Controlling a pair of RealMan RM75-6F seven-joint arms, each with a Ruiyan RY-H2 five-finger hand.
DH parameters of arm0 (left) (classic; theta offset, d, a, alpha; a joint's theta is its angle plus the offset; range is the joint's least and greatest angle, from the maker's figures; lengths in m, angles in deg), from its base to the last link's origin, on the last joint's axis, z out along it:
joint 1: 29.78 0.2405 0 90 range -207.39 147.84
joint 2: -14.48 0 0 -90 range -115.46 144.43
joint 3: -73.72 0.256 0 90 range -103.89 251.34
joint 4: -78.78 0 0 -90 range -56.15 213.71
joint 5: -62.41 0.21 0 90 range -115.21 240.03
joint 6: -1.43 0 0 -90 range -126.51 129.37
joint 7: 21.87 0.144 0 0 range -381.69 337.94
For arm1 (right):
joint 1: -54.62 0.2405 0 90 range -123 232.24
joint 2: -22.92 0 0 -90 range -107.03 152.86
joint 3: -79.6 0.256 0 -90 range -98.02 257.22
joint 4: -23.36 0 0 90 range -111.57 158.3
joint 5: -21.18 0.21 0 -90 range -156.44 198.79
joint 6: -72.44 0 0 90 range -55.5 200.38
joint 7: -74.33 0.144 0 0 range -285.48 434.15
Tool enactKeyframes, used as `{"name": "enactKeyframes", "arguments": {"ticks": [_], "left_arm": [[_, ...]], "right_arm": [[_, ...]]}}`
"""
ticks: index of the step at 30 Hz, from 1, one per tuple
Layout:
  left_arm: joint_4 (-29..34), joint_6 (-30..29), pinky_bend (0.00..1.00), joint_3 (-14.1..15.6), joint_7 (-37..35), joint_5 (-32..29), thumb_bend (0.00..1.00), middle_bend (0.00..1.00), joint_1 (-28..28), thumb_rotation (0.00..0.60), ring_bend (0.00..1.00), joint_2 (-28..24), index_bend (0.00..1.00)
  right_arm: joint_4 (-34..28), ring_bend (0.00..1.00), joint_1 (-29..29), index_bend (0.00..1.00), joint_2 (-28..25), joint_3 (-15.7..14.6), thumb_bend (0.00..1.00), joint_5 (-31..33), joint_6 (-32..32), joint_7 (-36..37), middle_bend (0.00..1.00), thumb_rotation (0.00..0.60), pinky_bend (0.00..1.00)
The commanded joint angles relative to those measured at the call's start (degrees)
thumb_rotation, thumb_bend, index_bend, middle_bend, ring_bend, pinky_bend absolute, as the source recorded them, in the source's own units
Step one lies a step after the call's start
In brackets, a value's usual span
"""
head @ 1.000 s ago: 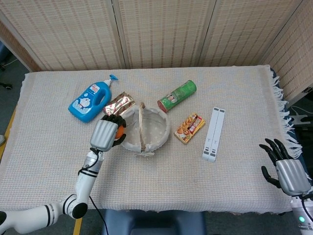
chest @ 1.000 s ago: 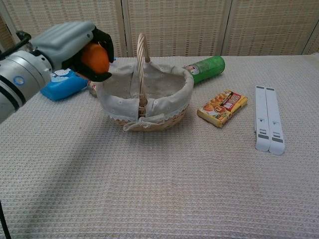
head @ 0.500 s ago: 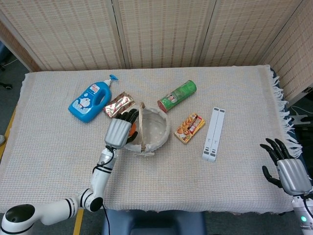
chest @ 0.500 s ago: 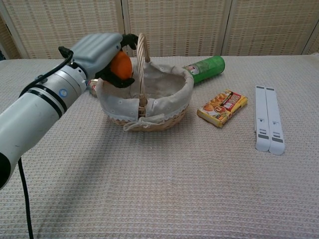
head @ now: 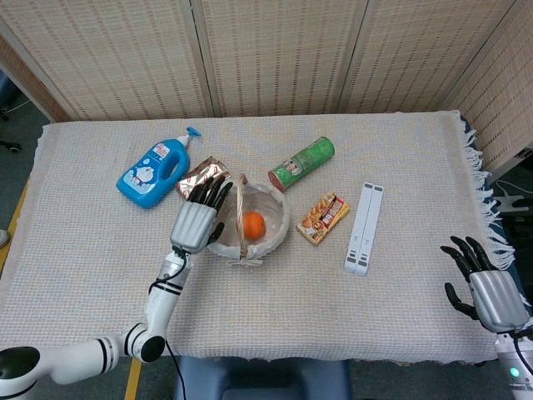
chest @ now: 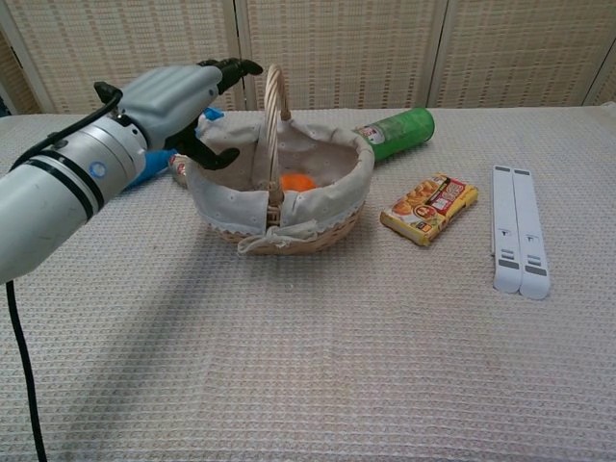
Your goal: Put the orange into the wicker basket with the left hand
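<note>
— Head view first: where do we find the orange (head: 253,225)?

— We see it lying inside the wicker basket (head: 277,223), on the cloth lining, just right of the upright handle. From the chest camera we catch only its top behind the near rim, again just right of the handle.

— And our left hand (head: 196,219)?

— It holds nothing. We see it at the basket's left rim with the fingers (head: 216,191) spread and stretched out toward the far side. In the chest view the fingertips reach level with the top of the handle while the thumb hangs down by the lining on the left wall. Whether the thumb touches the cloth we cannot tell.

— What lies around the basket?

— Behind our left hand sits a shiny foil packet (head: 197,173), partly covered by the fingers, and farther left a blue bottle (head: 157,171) with a pump top lies on its side. Beyond the basket to the right, a green tube can (head: 301,162) lies tilted, its lid end near the basket rim. Just right of the basket we have a small snack packet (head: 322,218), and beyond that a white two-bar object (head: 365,227) lying lengthwise. All of it rests on the surface (head: 333,308), which is covered by a pale woven cloth.

— Our right hand (head: 486,287)?

— It is well apart from everything, at the near right edge of the surface, holding nothing, dark fingers fanned apart.
</note>
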Motion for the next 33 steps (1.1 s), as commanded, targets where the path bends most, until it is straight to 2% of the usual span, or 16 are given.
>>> {"name": "enactKeyframes", "arguments": {"ticks": [1,8,12,16,22,28,33], "left_arm": [[2.3,-0.1,0.15,1.5,3.6,-1.9,0.37,0.00,1.7,0.600,0.00,-3.6,0.00],[9.6,0.6,0.15,6.4,6.7,-7.2,0.38,0.00,8.8,0.600,0.00,-17.0,0.00],[13.1,0.1,0.15,9.8,2.8,-6.9,0.37,0.00,13.3,0.600,0.00,-24.3,0.00],[16.7,-2.3,0.16,13.5,-4.8,-4.1,0.37,0.00,18.8,0.600,0.00,-29.7,0.00],[15.1,-7.2,0.16,18.5,-14.4,2.4,0.37,0.00,25.5,0.600,0.00,-31.2,0.00],[12.3,-11.1,0.16,19.7,-17.7,4.4,0.37,0.00,29.3,0.600,0.00,-29.2,0.00],[11.1,-11.2,0.17,19.7,-17.5,5.3,0.37,0.00,30.0,0.600,0.00,-28.5,0.00]], "right_arm": [[-0.1,0.00,0.0,0.17,-0.1,0.0,0.35,0.0,-0.1,0.1,0.05,0.600,0.46],[-0.1,0.00,0.1,0.17,0.1,-0.2,0.35,-0.2,-0.3,-0.5,0.05,0.600,0.46],[0.0,0.00,0.3,0.17,0.4,-0.4,0.35,-0.5,-0.5,-1.4,0.05,0.600,0.46],[0.2,0.00,0.3,0.17,0.9,-0.3,0.35,-0.7,-0.3,-1.9,0.05,0.600,0.46],[0.6,0.00,0.5,0.17,1.3,0.0,0.35,-0.3,-0.3,-2.0,0.05,0.600,0.46],[0.7,0.00,0.4,0.16,1.6,0.2,0.35,-0.1,0.2,-2.1,0.05,0.600,0.46],[0.8,0.00,0.2,0.16,1.6,0.3,0.35,-0.1,0.6,-2.0,0.05,0.600,0.46]]}}
